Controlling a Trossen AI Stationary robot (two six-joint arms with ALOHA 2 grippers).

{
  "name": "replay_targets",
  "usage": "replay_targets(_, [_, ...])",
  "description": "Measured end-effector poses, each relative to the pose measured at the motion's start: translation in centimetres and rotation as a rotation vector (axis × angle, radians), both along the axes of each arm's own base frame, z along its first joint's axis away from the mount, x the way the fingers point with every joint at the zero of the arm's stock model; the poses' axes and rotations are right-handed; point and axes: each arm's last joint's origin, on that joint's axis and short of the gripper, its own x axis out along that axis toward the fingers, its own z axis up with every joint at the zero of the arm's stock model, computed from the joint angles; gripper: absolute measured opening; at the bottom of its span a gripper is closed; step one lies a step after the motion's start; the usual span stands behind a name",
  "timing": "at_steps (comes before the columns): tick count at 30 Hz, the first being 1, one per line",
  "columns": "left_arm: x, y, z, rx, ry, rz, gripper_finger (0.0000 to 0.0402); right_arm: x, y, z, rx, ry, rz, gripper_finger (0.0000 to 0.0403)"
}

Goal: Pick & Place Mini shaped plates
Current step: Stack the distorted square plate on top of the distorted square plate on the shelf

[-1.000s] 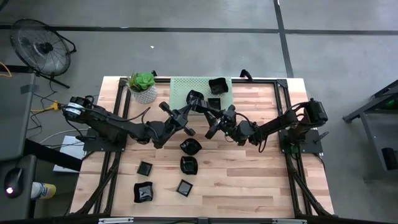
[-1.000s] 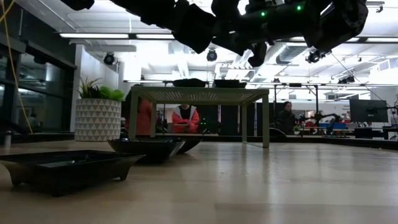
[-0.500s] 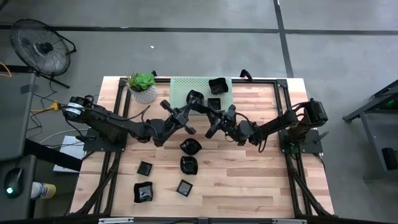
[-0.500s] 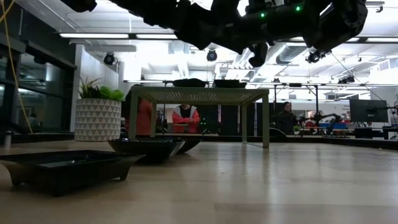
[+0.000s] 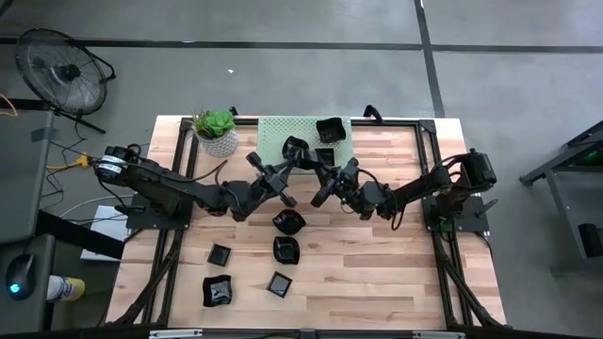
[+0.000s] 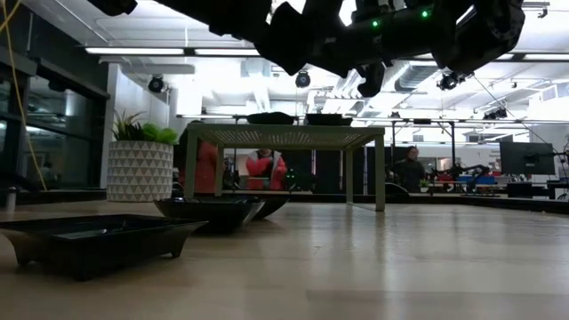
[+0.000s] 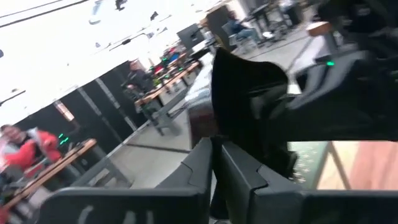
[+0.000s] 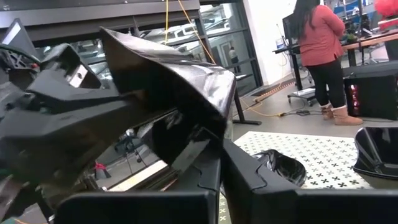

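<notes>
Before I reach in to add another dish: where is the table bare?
Bare: the table's right half, below the right gripper, and wood right of the green rack. Crowded: five black plates lower left; both grippers hold one plate mid-air.

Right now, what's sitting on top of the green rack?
Two black mini plates sit on the green rack, one at its back corner and one nearer. A third plate hangs above it between the pincers; the rack below it is hidden.
</notes>
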Motion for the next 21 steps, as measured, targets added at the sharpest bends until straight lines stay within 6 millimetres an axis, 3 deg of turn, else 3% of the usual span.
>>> replay_targets(7, [0.19,-0.23,-0.39,0.017,0.046,-0.09,0.0086,0.0,-0.01,-0.05,0.001,0.003,0.001,0.0001])
replay_targets(13, [0.18,-0.19,-0.42,0.049,0.078,-0.07,0.0141,-0.01,0.0,-0.03,0.0,0.002,0.001,0.0001])
replay_targets(21, [0.03,-0.02,-0.4,0.067,0.105,-0.001,0.0174,0.02,-0.01,0.14,-0.004,0.0,0.003,0.0])
